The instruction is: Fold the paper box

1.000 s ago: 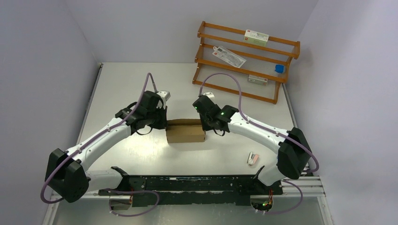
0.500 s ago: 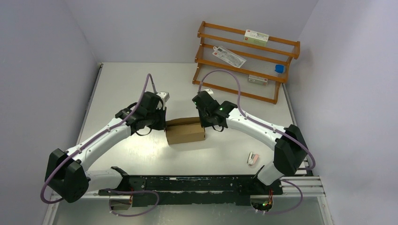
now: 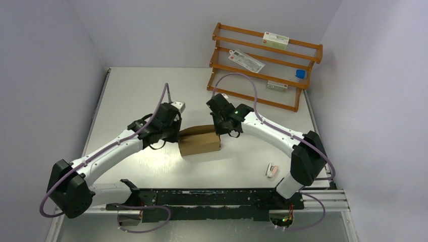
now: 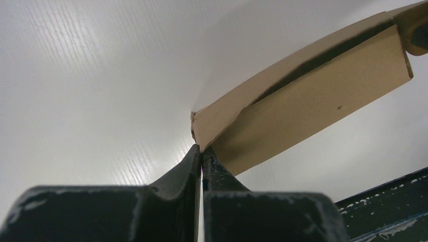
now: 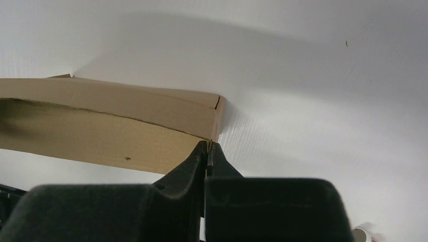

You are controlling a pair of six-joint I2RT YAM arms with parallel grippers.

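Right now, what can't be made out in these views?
- Left wrist: whether the shut left pincer pinches the paper box edge or only touches it. Its closed tips cover the contact.
- Right wrist: same for the right pincer. The box's far end is cut off by the left frame edge.
- Top external: both pincers' tips, hidden under the wrists. The small white-pink item and the print on the cartons in the wooden rack are too small.

One paper box (image 3: pixel 199 142) — two pincers (image 4: pixel 202 151) (image 5: pixel 208 149) — one wooden rack (image 3: pixel 215 50)
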